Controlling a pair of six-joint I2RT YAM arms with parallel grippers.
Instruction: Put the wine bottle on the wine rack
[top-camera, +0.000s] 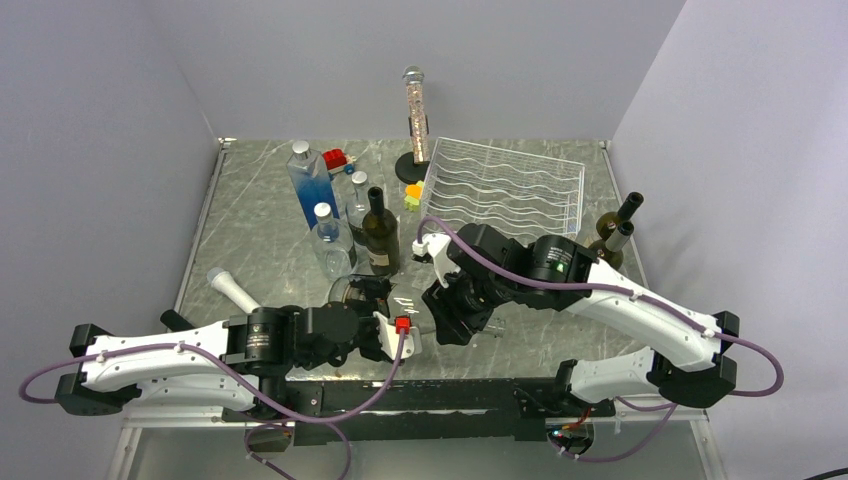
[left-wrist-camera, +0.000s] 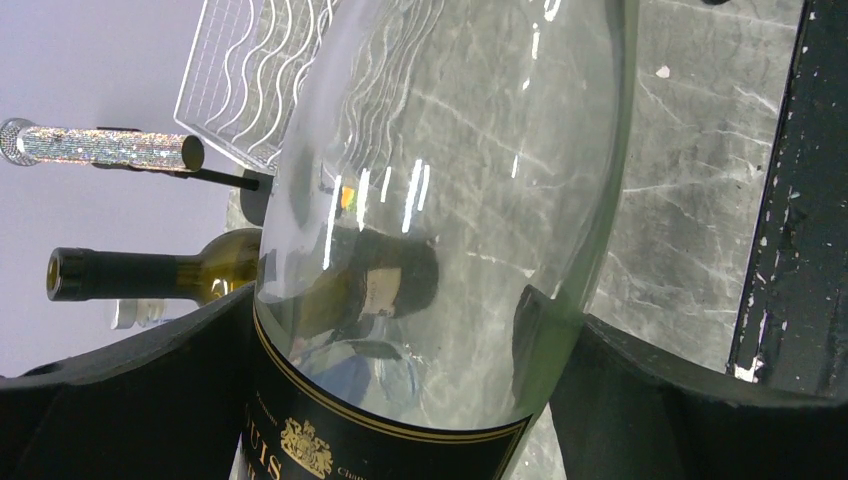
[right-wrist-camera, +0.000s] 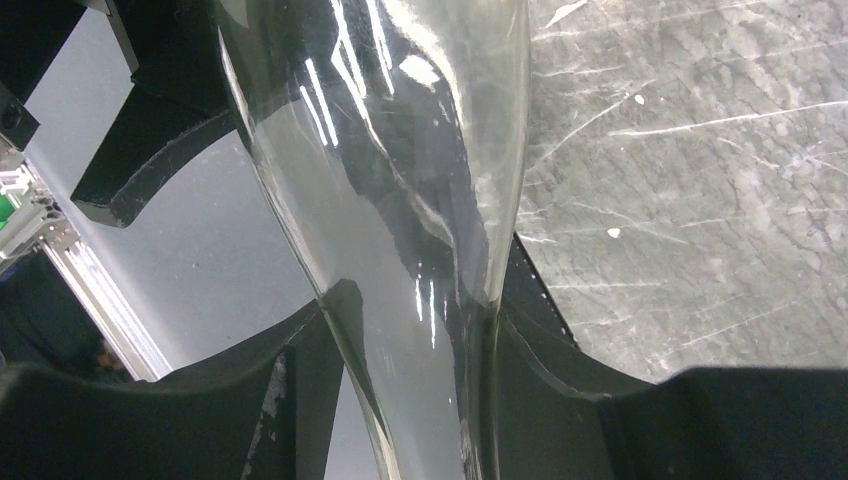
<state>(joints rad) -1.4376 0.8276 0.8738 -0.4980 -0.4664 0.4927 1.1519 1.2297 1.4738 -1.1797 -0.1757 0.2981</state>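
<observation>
From above, both arms cover much of the clear wine bottle (top-camera: 358, 292), and it hangs above the bench. Its mouth is cut off in the right wrist view, its label in the left. It hangs near the bench's 6 o'clock edge, long axis 9 to 3, neck toward 3. The wine rack (top-camera: 505, 185) stands well apart at 1 o'clock. The right end effector (right-wrist-camera: 425, 290) is clamped on the neck. The left end effector (left-wrist-camera: 400, 330) straddles the body; we cannot tell whether it presses.
</observation>
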